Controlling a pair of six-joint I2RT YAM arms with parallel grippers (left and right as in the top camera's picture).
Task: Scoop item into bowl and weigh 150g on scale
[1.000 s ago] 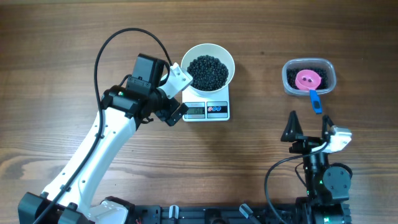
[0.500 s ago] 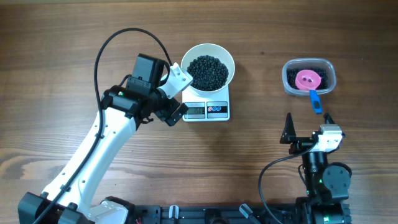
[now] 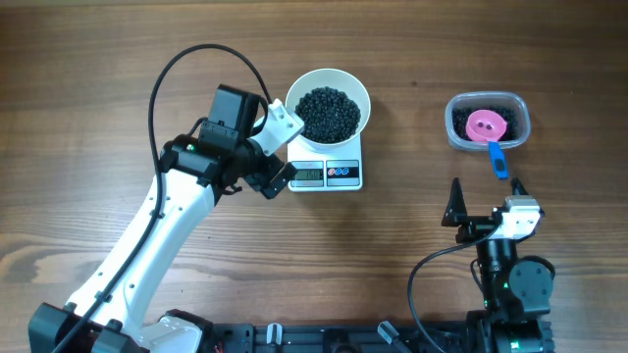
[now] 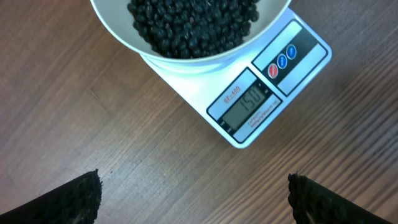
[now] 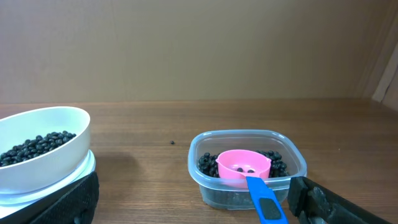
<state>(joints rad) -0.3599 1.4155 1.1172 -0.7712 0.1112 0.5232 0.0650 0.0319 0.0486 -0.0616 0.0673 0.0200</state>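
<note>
The white bowl (image 3: 329, 72) stands on the white scale (image 3: 353, 175), heaped with black beans (image 3: 328, 113). In the left wrist view the scale (image 4: 292, 62) shows 150 on its display, below the bowl (image 4: 161, 55) of beans (image 4: 193, 22). My left gripper (image 3: 283, 149) is open, just left of the scale's front, with bare wood between its fingers (image 4: 87, 196). My right gripper (image 3: 485, 196) is open in front of the clear tub (image 3: 456, 132). A pink scoop (image 3: 486, 125) with a blue handle (image 3: 497, 159) rests in the tub. Nothing is held.
In the right wrist view the tub (image 5: 205, 183) holds beans and the scoop (image 5: 244, 167), with a few beans in its cup. Its blue handle (image 5: 264, 199) points toward my right gripper (image 5: 196, 196). The bowl (image 5: 62, 149) stands at the left. A black cable (image 3: 167, 74) loops over the left arm.
The right gripper has turned a little from a second ago, then stayed still. The left arm, bowl, scale and scoop have not moved.
</note>
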